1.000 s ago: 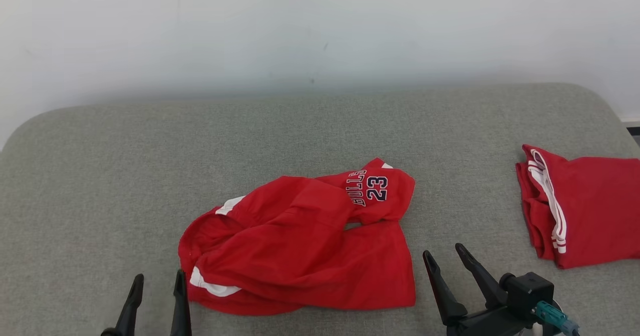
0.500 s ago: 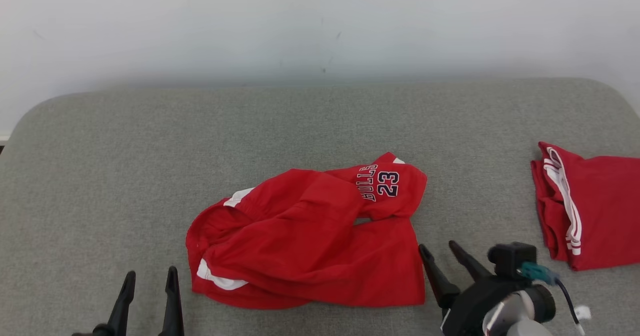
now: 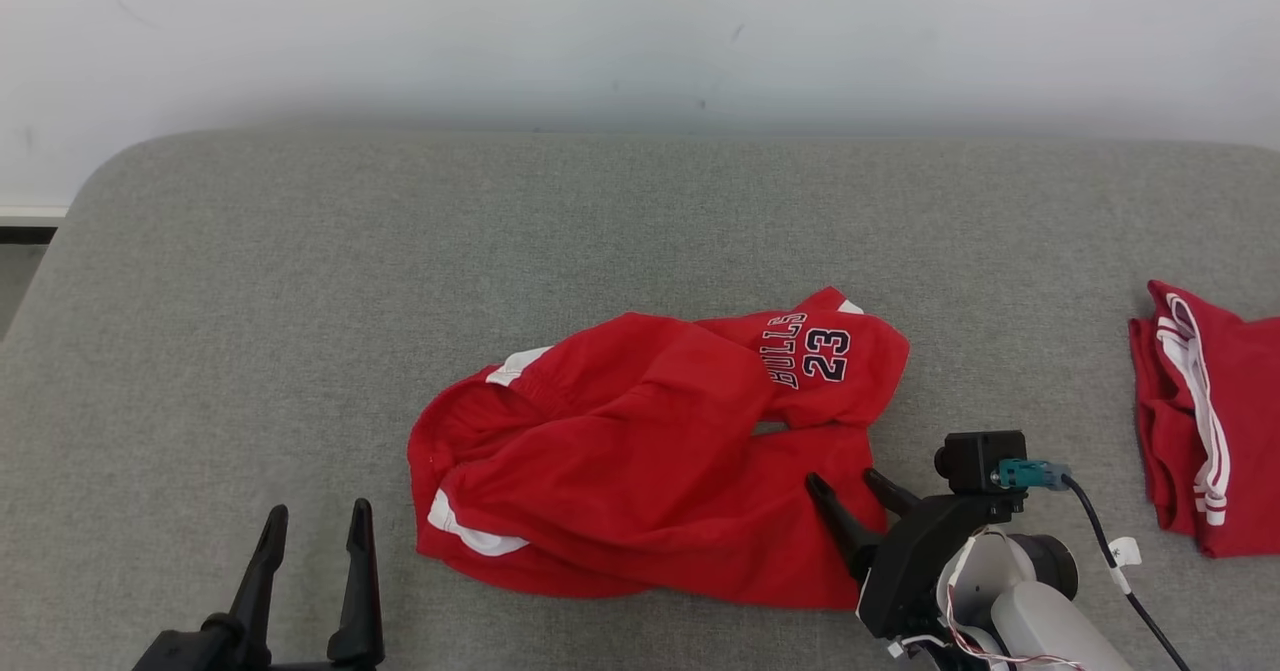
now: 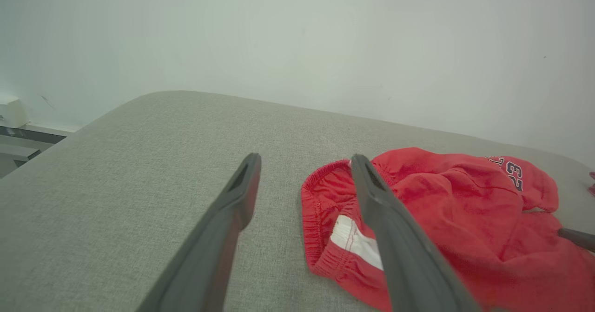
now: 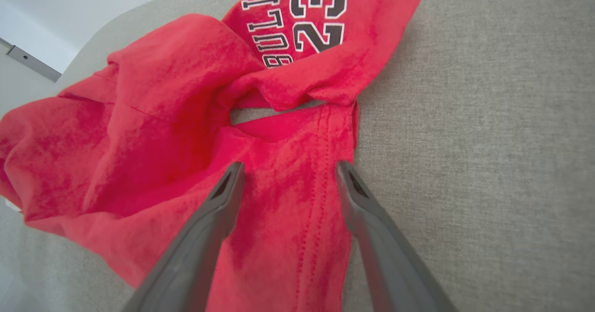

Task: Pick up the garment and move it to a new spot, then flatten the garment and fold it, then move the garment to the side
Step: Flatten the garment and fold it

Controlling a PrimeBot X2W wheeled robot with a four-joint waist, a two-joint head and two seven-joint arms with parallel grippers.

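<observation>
A crumpled pair of red shorts, the garment, lies in the middle of the grey cushion, with "BULLS 23" printed on one leg and white trim at the waistband. My right gripper stands open over its right hem, its fingertips above the cloth; in the right wrist view the garment spreads under the gripper with nothing between the fingers. To the left of the waistband my left gripper is open, apart from the cloth. The left wrist view has the garment beside that gripper.
A second red garment with white stripes lies folded at the cushion's right edge. The grey cushion ends at a white wall behind and drops off at the left, where a dark strip of floor shows.
The head camera has swung, shifting the whole picture to the right. My right gripper has moved down and left, from beside the shorts to over their right hem. Both grippers stay open.
</observation>
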